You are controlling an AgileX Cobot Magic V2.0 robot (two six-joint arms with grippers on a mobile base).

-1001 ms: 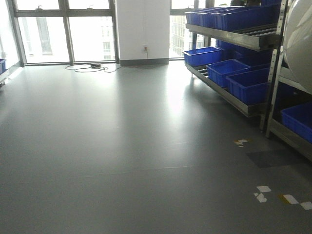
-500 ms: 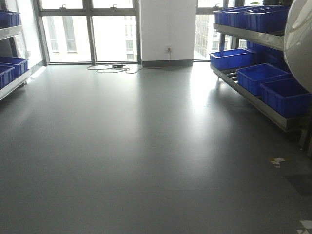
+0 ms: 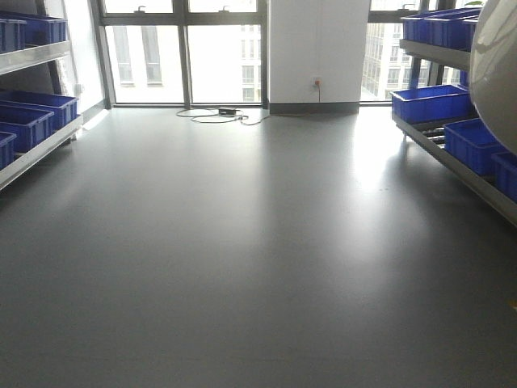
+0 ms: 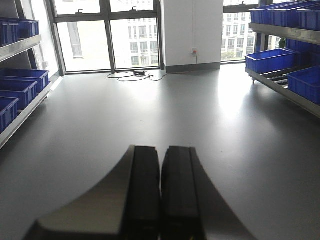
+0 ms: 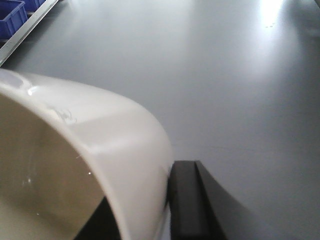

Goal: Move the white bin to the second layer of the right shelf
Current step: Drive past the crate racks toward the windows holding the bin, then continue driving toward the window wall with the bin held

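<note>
View has swung left; the stainless steel roller rack point(image 3: 452, 166) slides rightward. Short of that rack, the cream-white rounded plastic tub point(image 3: 497, 73) stays clamped in right jaws; left jaws together, empty. 2nd level likely unreached.

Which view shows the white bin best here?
Right wrist view: the white bin fills its lower left, rim and inner wall clear. The front-facing view catches only a strip of its outer wall at the right edge; the left wrist view shows none.
</note>
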